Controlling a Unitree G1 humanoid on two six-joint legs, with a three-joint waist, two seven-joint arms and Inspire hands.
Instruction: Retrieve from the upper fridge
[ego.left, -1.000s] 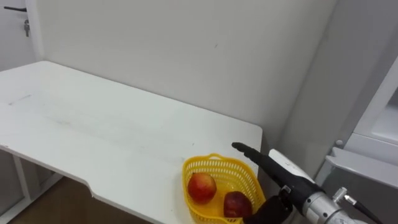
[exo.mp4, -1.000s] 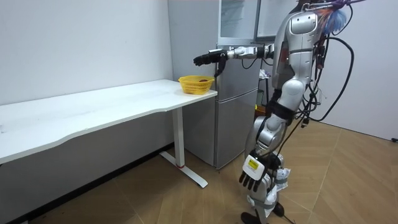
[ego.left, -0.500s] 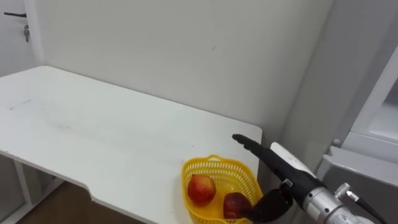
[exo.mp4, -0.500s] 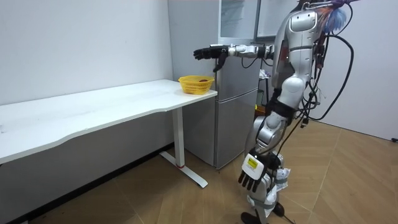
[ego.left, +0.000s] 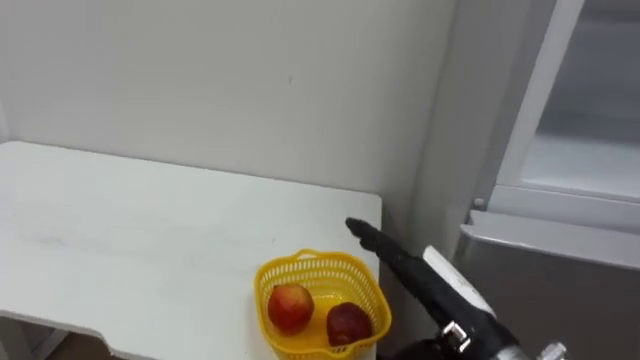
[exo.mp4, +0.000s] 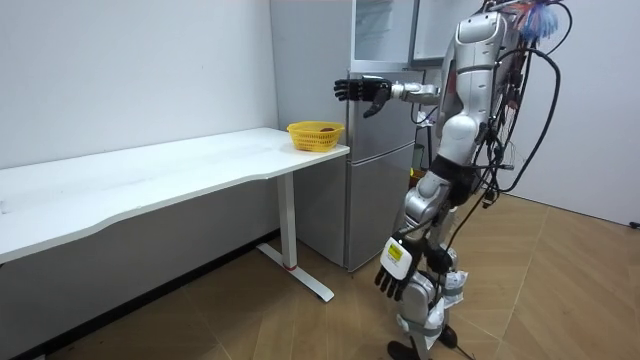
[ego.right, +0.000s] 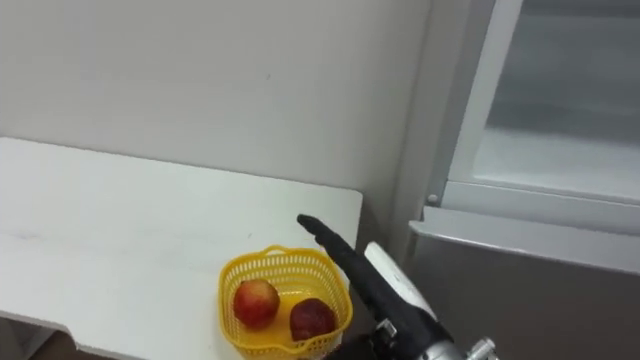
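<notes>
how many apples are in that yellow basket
2. A red-and-yellow apple lies on the left side of the yellow plastic mesh basket, a darker red apple on the right. The near wall could hide more.

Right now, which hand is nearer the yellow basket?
Right. The right hand hovers above and right of the yellow basket; the left hand hangs low by its leg.

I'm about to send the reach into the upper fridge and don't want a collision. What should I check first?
1. Right hand free: ok, fingers straight, holding nothing.
2. Left hand out of the way: ok, it hangs open by the leg.
3. Yellow basket clear of the arm: ok, it sits on the table corner, below the raised hand.
4. Upper fridge door open: ok.
5. Item to fetch in sight: cannot tell, nothing inside can be made out.
</notes>
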